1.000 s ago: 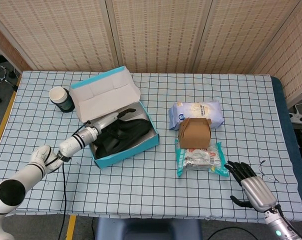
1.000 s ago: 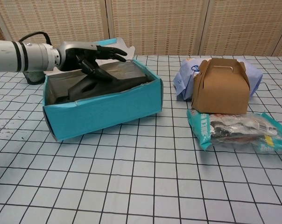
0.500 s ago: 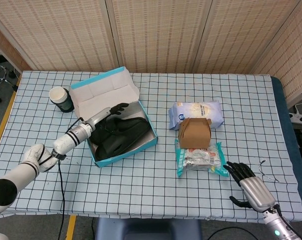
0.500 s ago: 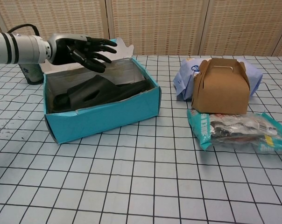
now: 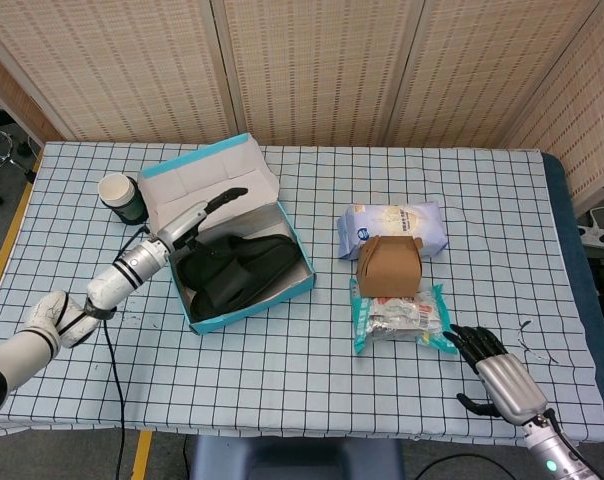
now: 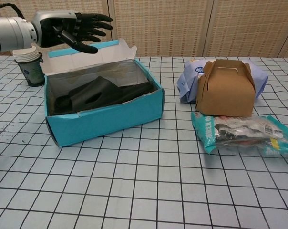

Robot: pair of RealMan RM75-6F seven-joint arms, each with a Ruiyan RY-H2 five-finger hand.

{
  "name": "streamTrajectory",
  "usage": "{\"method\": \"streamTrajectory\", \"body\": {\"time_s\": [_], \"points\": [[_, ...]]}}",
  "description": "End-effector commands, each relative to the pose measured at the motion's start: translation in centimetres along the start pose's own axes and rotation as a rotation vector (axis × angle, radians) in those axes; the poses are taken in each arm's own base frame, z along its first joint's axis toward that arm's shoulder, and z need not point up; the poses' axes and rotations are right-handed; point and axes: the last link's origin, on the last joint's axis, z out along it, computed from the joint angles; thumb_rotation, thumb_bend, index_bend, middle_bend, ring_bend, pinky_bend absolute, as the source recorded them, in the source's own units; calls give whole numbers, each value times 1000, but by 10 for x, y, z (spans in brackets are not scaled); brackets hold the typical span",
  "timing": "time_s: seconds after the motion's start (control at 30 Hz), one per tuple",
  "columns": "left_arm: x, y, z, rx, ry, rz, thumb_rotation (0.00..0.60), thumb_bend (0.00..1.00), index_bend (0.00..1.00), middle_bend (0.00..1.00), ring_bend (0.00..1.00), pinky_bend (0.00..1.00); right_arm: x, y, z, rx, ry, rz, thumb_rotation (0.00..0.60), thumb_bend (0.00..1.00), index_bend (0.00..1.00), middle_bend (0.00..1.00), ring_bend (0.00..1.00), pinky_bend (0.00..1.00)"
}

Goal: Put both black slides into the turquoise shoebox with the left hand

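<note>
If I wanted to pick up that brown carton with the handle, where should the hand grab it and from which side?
Probably by the folded handle ridge on top of the brown gable carton, coming straight down from above. It stands upright, and the white bag behind and the snack packet in front crowd its sides.

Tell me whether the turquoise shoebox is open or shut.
Open: the turquoise shoebox has its lid folded back, and black slides show inside.

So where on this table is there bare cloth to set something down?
Bare cloth runs along the near edge in front of the turquoise shoebox, and in the strip between it and the brown carton. The far right side is open too. It is crowded where the carton, white bag and snack packet cluster.
</note>
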Motion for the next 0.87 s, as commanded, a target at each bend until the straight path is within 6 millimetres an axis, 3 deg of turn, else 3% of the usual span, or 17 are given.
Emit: {"method": "streamTrajectory", "body": {"time_s": [0.03,0.27,0.37,0.47,0.6,0.73,0.87], "points": [[1,-9,-69,-4,76,139,600,302,0,0,0,0,0,-1,0,-2,20,-14,600,165,0,0,0,0],[-29,-24,-216,159,273,384,600,329,0,0,0,0,-4,-5,0,5,16,-21,600,165,0,0,0,0],[-40,-25,-259,225,400,482,600,329,0,0,0,0,-6,-7,-1,17,1,-22,600,165,0,0,0,0],[-44,-26,-289,273,563,592,600,331,0,0,0,0,-6,-8,-3,28,-3,-21,600,165,0,0,0,0],[-50,-41,-312,390,650,763,600,330,0,0,0,0,-3,-6,-6,15,34,-48,600,165,0,0,0,0],[-54,-51,-311,471,573,829,600,334,0,0,0,0,-1,-5,-6,-33,105,-92,600,165,0,0,0,0],[-55,-46,-305,436,583,822,600,336,0,0,0,0,2,-6,-10,-52,151,-95,600,166,0,0,0,0]]}}
